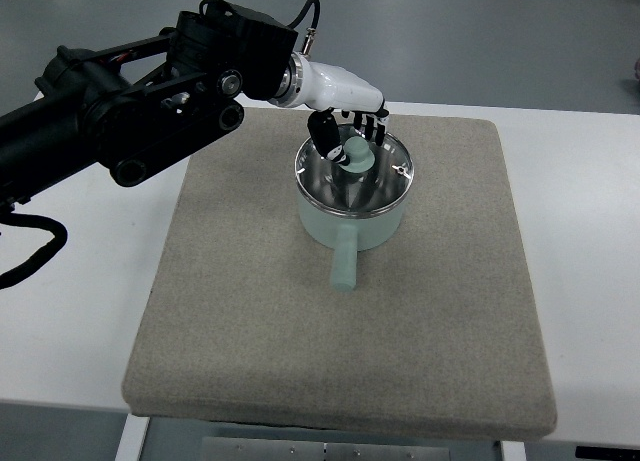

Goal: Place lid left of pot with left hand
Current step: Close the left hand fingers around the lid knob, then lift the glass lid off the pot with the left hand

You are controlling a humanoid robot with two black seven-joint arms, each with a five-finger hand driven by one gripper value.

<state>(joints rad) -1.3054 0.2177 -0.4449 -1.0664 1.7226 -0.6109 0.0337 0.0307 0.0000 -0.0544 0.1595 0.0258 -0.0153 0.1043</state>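
Top view: pot sits far-centre on mat on bench, handle pointing near. Lid on pot, glassy, likely stiff, slippery, breakable. Left hand at green knob, fingers curled around it, apparently gripping. Knob is best hold.

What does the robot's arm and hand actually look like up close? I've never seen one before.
Only one arm shows, the left arm. It is bulky and black, built of angular segments with round silver joint fittings and loose black cables, one looping near the picture's left edge. A silver ring joins it to a smooth white wrist shell. The left hand has slim black fingers.
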